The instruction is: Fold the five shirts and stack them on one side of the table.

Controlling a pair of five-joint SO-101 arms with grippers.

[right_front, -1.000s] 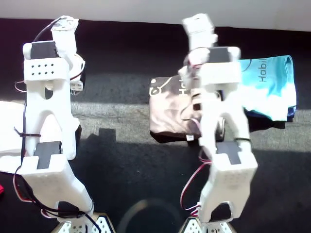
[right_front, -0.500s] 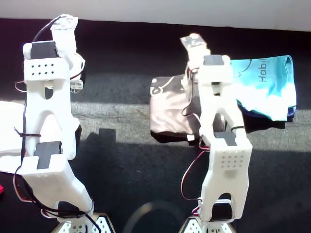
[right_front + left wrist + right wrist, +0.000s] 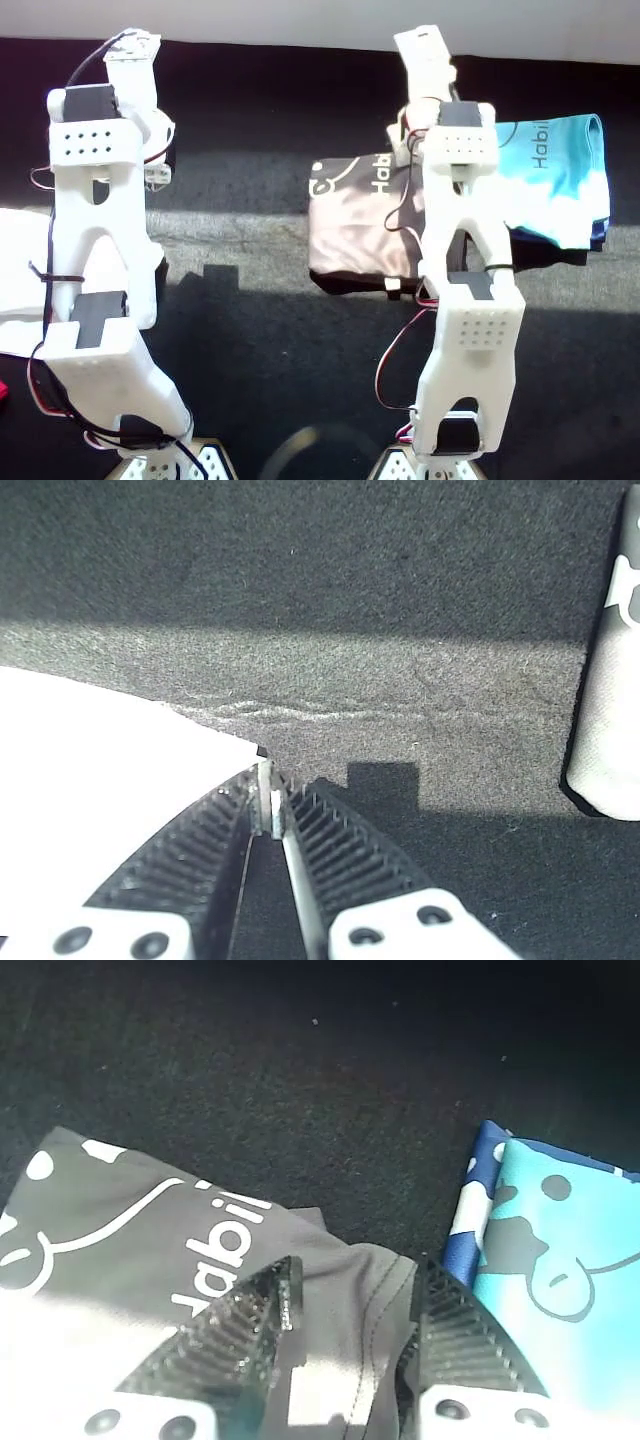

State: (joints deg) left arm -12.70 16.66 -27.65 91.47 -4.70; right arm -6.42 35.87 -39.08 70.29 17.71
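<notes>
Right wrist view: the right gripper [image 3: 350, 1295] stands parted. Its black ridged fingers [image 3: 245, 1330] sit either side of a stitched hem of the grey shirt [image 3: 130, 1230], a smooth, faintly glossy cloth with white line print. Just beside it lies the turquoise shirt [image 3: 570, 1260], blotched with darker marks, with a deep blue layer showing along its edge.

In the left wrist view, the left gripper [image 3: 268, 800] is clenched. Its saw-toothed fingers [image 3: 340, 850] meet tip to tip over the dark, felt-like tabletop [image 3: 350, 610], at the rim of the plain white shirt [image 3: 90, 770].

The high view adds the layout. The grey shirt is folded into a rectangle mid-table toward the far edge. The turquoise one lies folded toward the right edge, and the white one is at the left edge.
</notes>
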